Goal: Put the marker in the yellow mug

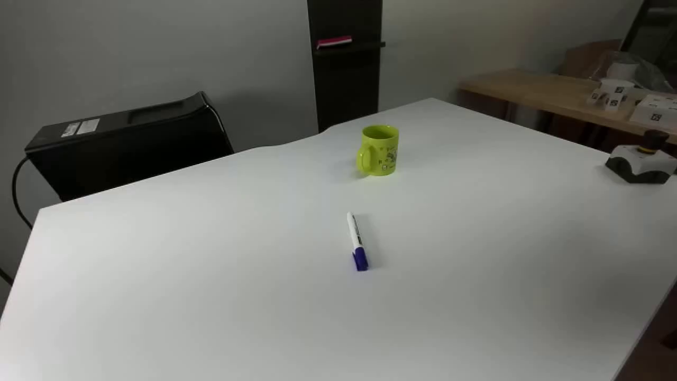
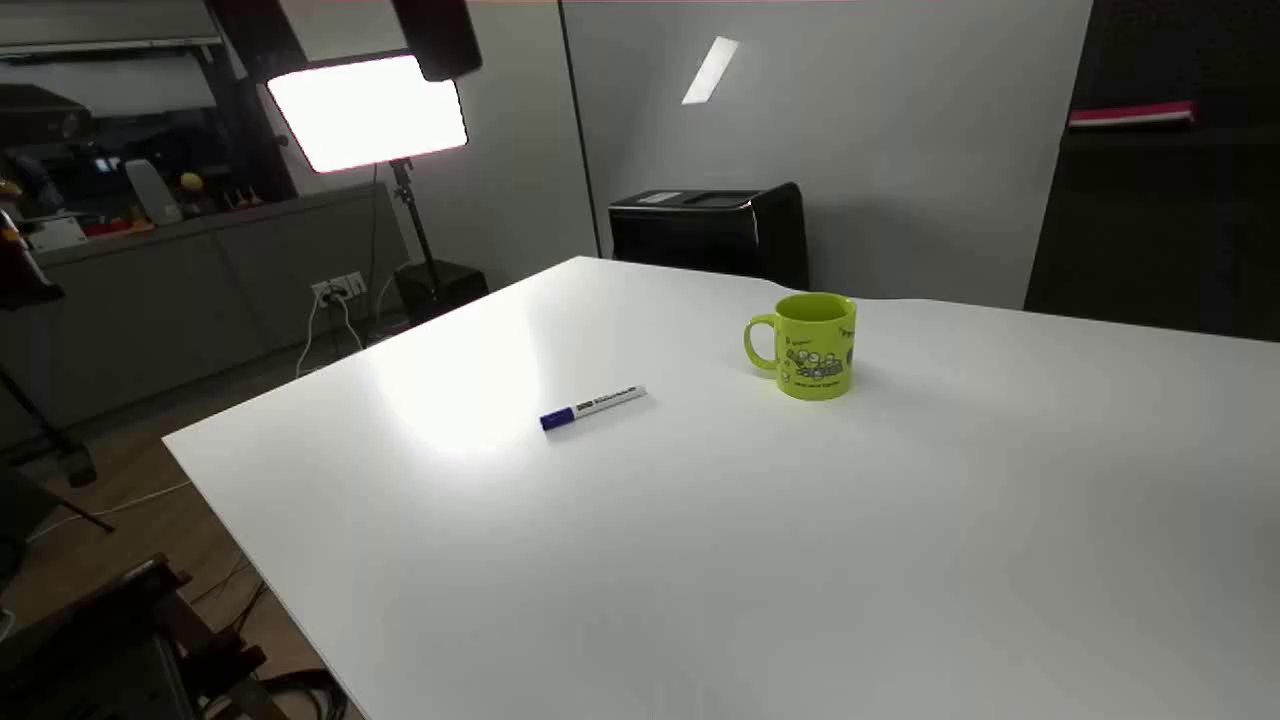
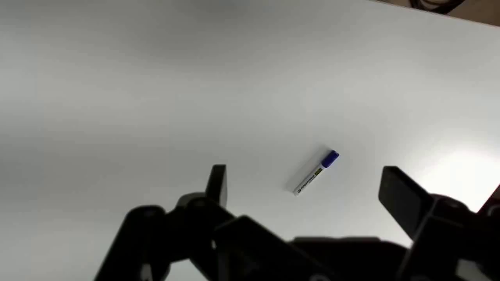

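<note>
The marker, white with a dark blue cap, lies flat on the white table in both exterior views (image 1: pixel 356 238) (image 2: pixel 597 406). The yellow mug stands upright on the table in both exterior views (image 1: pixel 382 151) (image 2: pixel 815 350), apart from the marker, with its handle on the marker's side. The mug is out of the wrist view. My gripper (image 3: pixel 304 171) is wide open and empty in the wrist view. The marker (image 3: pixel 315 174) shows between its fingers, lower down on the table and tilted across the gap. Dark finger-like shapes (image 2: pixel 438 40) at an exterior view's top edge look like the gripper.
The white table (image 1: pixel 211 296) holds both things. A grey-and-black device with a dark button (image 1: pixel 642 159) sits at the table's right edge. A black box (image 1: pixel 132 143) stands behind the table. A bright lamp (image 2: pixel 370 112) on a stand is beyond the table.
</note>
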`<move>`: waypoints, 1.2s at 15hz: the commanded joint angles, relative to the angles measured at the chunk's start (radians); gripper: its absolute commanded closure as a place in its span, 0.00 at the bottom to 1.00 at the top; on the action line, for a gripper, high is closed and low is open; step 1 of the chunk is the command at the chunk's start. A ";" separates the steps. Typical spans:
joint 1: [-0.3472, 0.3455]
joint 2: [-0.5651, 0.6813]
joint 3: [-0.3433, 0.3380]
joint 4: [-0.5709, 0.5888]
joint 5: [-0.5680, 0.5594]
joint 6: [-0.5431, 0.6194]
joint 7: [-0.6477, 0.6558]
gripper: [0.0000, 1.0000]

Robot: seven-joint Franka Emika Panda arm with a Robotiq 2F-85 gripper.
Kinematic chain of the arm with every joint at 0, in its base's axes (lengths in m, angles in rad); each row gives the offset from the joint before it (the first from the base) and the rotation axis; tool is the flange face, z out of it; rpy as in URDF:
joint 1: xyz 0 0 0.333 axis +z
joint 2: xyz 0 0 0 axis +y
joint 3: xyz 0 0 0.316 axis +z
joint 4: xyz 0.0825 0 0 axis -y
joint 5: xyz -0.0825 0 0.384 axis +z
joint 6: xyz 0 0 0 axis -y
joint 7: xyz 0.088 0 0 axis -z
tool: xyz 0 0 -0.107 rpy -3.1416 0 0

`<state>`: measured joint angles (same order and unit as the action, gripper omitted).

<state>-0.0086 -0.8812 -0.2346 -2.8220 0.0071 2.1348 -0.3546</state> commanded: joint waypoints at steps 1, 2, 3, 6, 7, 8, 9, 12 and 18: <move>-0.003 0.001 0.004 0.002 0.004 -0.005 -0.002 0.00; -0.003 0.002 0.004 0.002 0.004 -0.006 -0.002 0.00; -0.003 0.003 0.004 0.002 0.004 -0.006 -0.002 0.00; -0.004 0.005 0.004 0.002 0.004 -0.006 -0.002 0.00; -0.004 0.006 0.004 0.002 0.004 -0.006 -0.002 0.00; -0.004 0.006 0.004 0.002 0.004 -0.006 -0.002 0.00; -0.004 0.006 0.004 0.002 0.004 -0.006 -0.002 0.00; -0.004 0.006 0.004 0.002 0.004 -0.006 -0.002 0.00; 0.023 0.306 0.016 0.129 0.064 0.198 0.072 0.00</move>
<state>-0.0063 -0.7603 -0.2318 -2.7819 0.0373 2.2410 -0.3323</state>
